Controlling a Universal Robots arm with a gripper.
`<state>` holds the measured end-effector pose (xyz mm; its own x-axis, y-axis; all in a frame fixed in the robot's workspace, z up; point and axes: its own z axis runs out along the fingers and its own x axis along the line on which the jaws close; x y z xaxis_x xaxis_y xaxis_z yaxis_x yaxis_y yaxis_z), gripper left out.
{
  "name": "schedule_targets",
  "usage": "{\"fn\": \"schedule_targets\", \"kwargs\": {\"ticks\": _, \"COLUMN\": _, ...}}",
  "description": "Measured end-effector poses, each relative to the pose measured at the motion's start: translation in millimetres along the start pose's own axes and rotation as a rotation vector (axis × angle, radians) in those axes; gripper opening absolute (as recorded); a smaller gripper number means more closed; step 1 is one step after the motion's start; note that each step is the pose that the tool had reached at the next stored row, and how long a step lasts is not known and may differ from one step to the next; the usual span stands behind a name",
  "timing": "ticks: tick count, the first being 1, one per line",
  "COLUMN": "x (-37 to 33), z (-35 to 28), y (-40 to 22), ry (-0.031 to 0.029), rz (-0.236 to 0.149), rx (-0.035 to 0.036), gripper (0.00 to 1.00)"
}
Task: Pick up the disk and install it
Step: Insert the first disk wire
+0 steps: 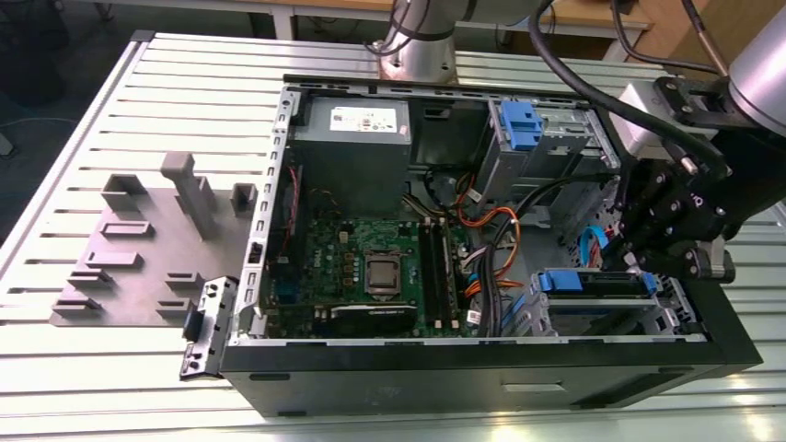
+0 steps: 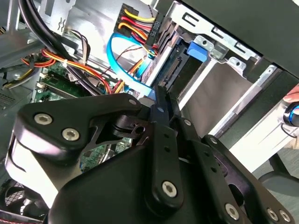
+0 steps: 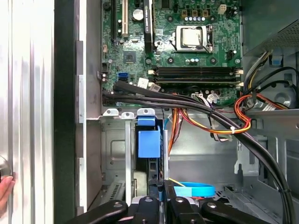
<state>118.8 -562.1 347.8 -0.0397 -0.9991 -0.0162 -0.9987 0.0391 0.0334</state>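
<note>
Pretty even, bright overhead light. The slatted table (image 1: 147, 101) throws glare in the exterior view, strongest along its near edge. Inside the case (image 1: 491, 368) it's fairly well lit. In the second wrist view the pincer (image 2: 161, 100) looms close and soft.

A robotics lab: an open computer case (image 1: 491, 368) on a slatted aluminium table (image 1: 147, 120) beside wooden workbenches (image 1: 356, 7)

Open PC case (image 1: 491, 368) w/ motherboard (image 1: 368, 267), grey fixture plate (image 1: 147, 249).
</note>
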Motion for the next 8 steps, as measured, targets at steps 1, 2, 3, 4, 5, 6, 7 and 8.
{"fn": "schedule_targets", "kwargs": {"ticks": 1, "x": 0.3, "z": 0.7, "y": 0.0, "ry": -0.0036, "rz": 0.000, "rx": -0.0001, "gripper": 0.16}}
{"fn": "schedule_targets", "kwargs": {"ticks": 2, "x": 0.5, "z": 1.7, "y": -0.1, "ry": -0.0065, "rz": 0.000, "rx": -0.0002, "gripper": 0.16}}
{"fn": "schedule_targets", "kwargs": {"ticks": 3, "x": 0.6, "z": 2.4, "y": -0.1, "ry": -0.0086, "rz": 0.000, "rx": -0.0003, "gripper": 0.16}}
{"fn": "schedule_targets", "kwargs": {"ticks": 4, "x": 0.8, "z": 2.8, "y": -0.1, "ry": -0.0095, "rz": 0.000, "rx": -0.0004, "gripper": 0.16}}
{"fn": "schedule_targets", "kwargs": {"ticks": 5, "x": 1.1, "z": 3.1, "y": -0.2, "ry": -0.0096, "rz": 0.000, "rx": -0.0003, "gripper": 0.16}}
{"fn": "schedule_targets", "kwargs": {"ticks": 6, "x": 2.2, "z": 3.3, "y": -0.2, "ry": -0.0096, "rz": 0.000, "rx": -0.0004, "gripper": 0.16}}
{"fn": "schedule_targets", "kwargs": {"ticks": 7, "x": 3.1, "z": 3.6, "y": -0.2, "ry": -0.0099, "rz": 0.000, "rx": -0.0004, "gripper": 0.16}}
{"fn": "schedule_targets", "kwargs": {"ticks": 8, "x": 3.9, "z": 3.8, "y": -0.3, "ry": -0.0102, "rz": 0.000, "rx": -0.0004, "gripper": 0.16}}
